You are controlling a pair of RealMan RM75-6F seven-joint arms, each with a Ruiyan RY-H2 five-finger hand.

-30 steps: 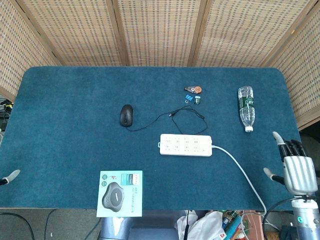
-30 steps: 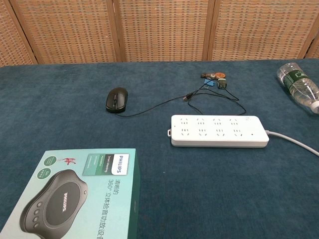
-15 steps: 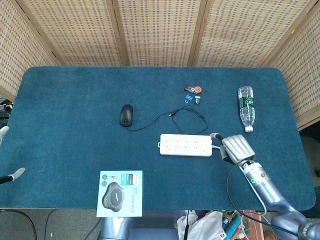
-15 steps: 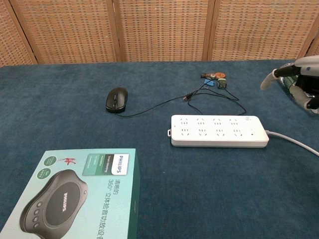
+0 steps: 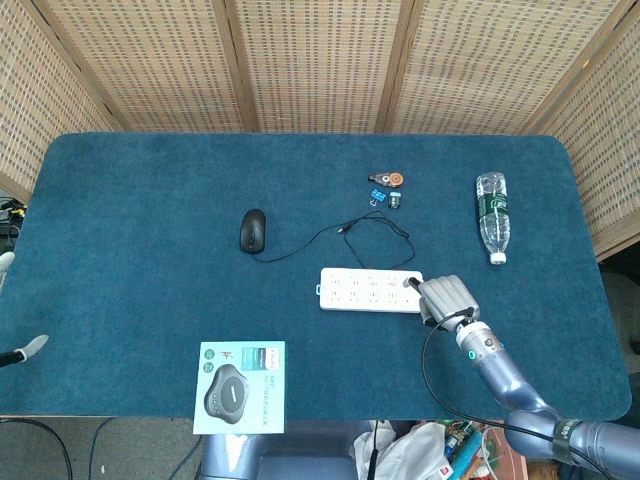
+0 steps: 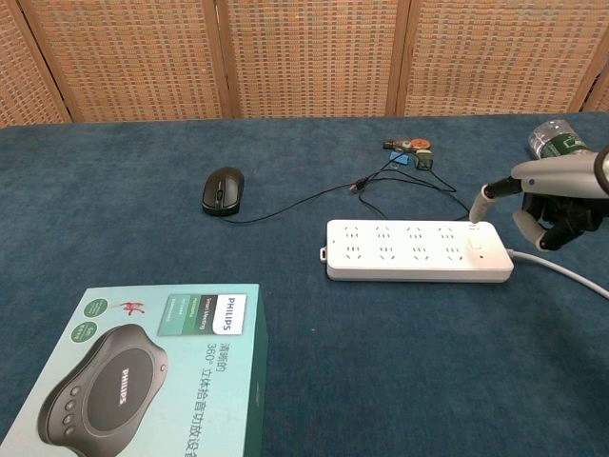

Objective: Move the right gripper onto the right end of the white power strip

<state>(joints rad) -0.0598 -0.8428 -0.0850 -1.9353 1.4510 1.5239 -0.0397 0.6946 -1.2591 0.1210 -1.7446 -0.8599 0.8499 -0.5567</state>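
The white power strip (image 5: 368,290) (image 6: 414,249) lies flat in the middle of the blue table, sockets up, its white cord (image 6: 563,270) leaving to the right. My right hand (image 5: 443,298) (image 6: 559,198) is at the strip's right end and holds nothing. One finger (image 6: 483,195) stretches out to the strip's right end; the others are curled in. Whether that fingertip touches the strip is unclear. Only two spread fingertips (image 5: 28,346) of my left hand show at the far left edge of the head view, one of them over the table.
A black mouse (image 5: 253,231) (image 6: 223,189) sits left of the strip, its thin black cable (image 5: 372,225) looping behind it. Small items (image 5: 388,183) lie further back. A water bottle (image 5: 492,214) (image 6: 559,145) lies at the right. A Philips box (image 5: 240,387) (image 6: 143,371) rests at the front left.
My right hand has swung in from the table's right front edge to the strip's right end, and its spread fingers have curled except one. The left fingertips shifted slightly.
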